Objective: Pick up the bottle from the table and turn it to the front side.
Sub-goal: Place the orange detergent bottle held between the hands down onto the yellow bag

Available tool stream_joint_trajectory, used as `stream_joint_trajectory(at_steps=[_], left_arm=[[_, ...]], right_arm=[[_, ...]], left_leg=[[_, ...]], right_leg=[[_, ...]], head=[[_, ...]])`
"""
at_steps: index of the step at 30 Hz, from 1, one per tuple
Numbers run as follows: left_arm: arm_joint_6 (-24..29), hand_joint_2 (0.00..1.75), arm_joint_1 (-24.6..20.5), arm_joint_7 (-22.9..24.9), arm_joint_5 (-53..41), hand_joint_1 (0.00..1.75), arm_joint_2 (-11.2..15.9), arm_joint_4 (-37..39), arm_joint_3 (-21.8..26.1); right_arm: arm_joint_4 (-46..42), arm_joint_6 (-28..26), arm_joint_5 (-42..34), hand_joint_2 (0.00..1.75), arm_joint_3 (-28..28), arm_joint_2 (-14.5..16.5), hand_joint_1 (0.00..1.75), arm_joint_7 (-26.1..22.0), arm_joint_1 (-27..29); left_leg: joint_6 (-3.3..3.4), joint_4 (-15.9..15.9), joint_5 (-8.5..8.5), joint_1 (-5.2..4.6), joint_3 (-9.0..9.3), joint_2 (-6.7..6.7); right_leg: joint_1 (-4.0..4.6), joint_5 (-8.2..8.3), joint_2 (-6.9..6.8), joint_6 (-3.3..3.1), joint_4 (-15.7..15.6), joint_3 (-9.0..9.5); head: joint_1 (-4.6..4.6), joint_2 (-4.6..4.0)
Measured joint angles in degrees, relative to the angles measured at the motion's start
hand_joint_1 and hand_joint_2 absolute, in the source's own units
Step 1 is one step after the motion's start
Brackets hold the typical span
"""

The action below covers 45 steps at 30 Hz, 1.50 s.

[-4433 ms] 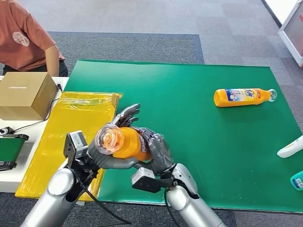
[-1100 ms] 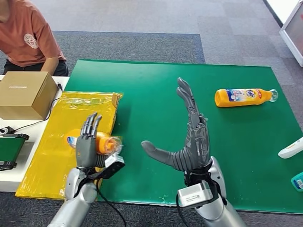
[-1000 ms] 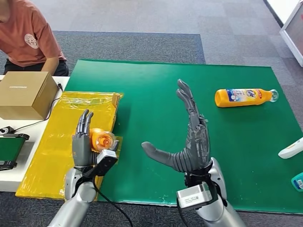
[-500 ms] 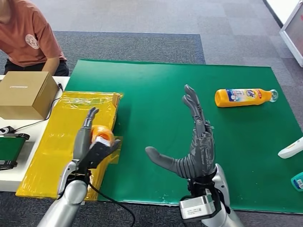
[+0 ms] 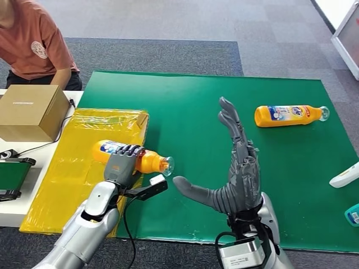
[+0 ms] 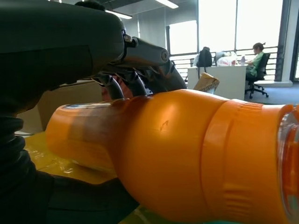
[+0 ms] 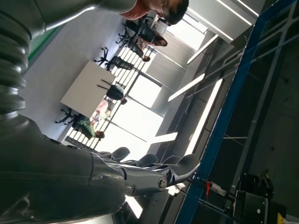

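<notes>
My left hand (image 5: 120,163) grips an orange bottle (image 5: 139,159) around its middle, its fingers curled over the top. The bottle lies sideways at the border of the yellow sheet (image 5: 68,168) and the green mat (image 5: 237,151), its clear cap pointing right and its label end over the yellow sheet. Up close in the left wrist view, the orange bottle (image 6: 183,158) has my dark fingers (image 6: 141,81) wrapped over it. My right hand (image 5: 237,168) is raised above the mat with fingers spread and thumb out, holding nothing. A second orange bottle (image 5: 290,115) lies on its side at the mat's far right.
A cardboard box (image 5: 30,112) stands on the white table at the left, with a person in an orange shirt (image 5: 30,45) behind it. A white object (image 5: 345,175) and a teal item (image 5: 352,214) lie at the mat's right edge. A black cable (image 5: 127,235) hangs from my left wrist.
My left hand has turned over, and the bottle swung from cap-toward-me to lying sideways with its cap to the right. The right hand, which earlier shared the hold, stays raised and has drifted slightly right.
</notes>
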Motion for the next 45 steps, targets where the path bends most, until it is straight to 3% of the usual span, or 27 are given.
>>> stream_joint_trajectory(at_steps=[3,7,9,13,24,33,41,43,45], left_arm=[[-0.9,1.75,-1.0,0.5,-1.1,1.75,0.0,2.6,-0.2],[-2.4,1.75,-1.2,0.7,-1.5,0.00,0.0,4.8,-0.2],[-2.5,1.75,-1.2,0.8,-1.2,0.00,-0.2,5.3,-0.2],[-2.2,0.00,-0.5,0.5,1.0,0.00,-0.6,5.6,0.3],[0.1,0.00,2.3,-2.6,11.2,0.00,-2.0,2.0,4.0],[5.4,0.00,7.2,-5.6,14.3,0.00,-2.5,-7.5,5.9],[17.6,0.00,14.6,-6.7,10.0,0.00,-2.5,-22.8,5.8],[21.7,0.00,16.9,-10.1,15.7,0.00,-2.6,-26.9,5.8],[24.1,0.00,19.1,-15.9,27.6,0.00,-2.7,-31.0,5.8]], right_arm=[[-0.1,0.4,0.0,1.75,-0.3,0.3,0.00,0.0,0.0],[-0.3,1.1,0.1,1.75,-0.5,0.4,0.00,0.0,0.0],[-0.3,1.2,0.1,1.75,-0.6,0.6,0.00,0.1,0.1],[-0.3,1.2,0.2,1.75,-0.8,0.8,0.00,0.1,0.1],[-0.3,0.2,1.0,1.75,-1.2,0.9,0.00,0.1,1.0],[-0.3,-1.4,1.9,1.75,-1.3,0.9,0.00,0.2,1.7],[-0.2,-3.4,3.4,1.75,-1.8,0.9,0.00,0.7,3.0],[0.0,-4.0,3.6,1.75,-1.8,0.9,0.00,0.9,3.4],[0.2,-4.7,3.7,1.75,-1.9,0.8,0.00,1.2,3.6]], left_leg=[[-0.04,0.0,0.03,0.00,0.11,0.00],[-0.08,0.0,0.14,0.01,0.12,0.00],[-0.06,0.0,0.16,0.01,0.11,0.00],[-0.04,0.0,0.15,0.00,0.09,0.00],[-0.08,0.0,0.06,0.01,0.08,0.01],[-0.07,0.0,0.01,0.01,0.04,0.02],[-0.07,0.0,-0.10,0.01,0.03,0.02],[-0.07,0.0,-0.13,0.01,0.03,0.02],[-0.08,0.0,-0.16,0.01,0.03,0.02]], right_leg=[[0.01,0.02,0.01,-0.02,0.0,0.08],[0.01,0.17,0.03,-0.01,0.0,0.04],[0.01,0.18,0.03,0.01,0.0,0.05],[0.00,0.17,0.02,0.03,0.0,0.05],[0.01,0.04,0.02,-0.04,0.0,0.04],[0.01,0.00,0.02,-0.03,0.0,0.01],[0.01,-0.10,0.02,-0.01,0.0,0.00],[0.01,-0.14,0.02,-0.02,0.0,-0.01],[0.01,-0.18,0.02,-0.03,0.0,-0.01]], head=[[0.00,0.00],[0.00,0.01],[0.01,0.00],[0.00,0.01],[-0.01,0.00],[0.00,0.01],[0.00,0.01],[-0.01,0.00],[-0.01,-0.01]])
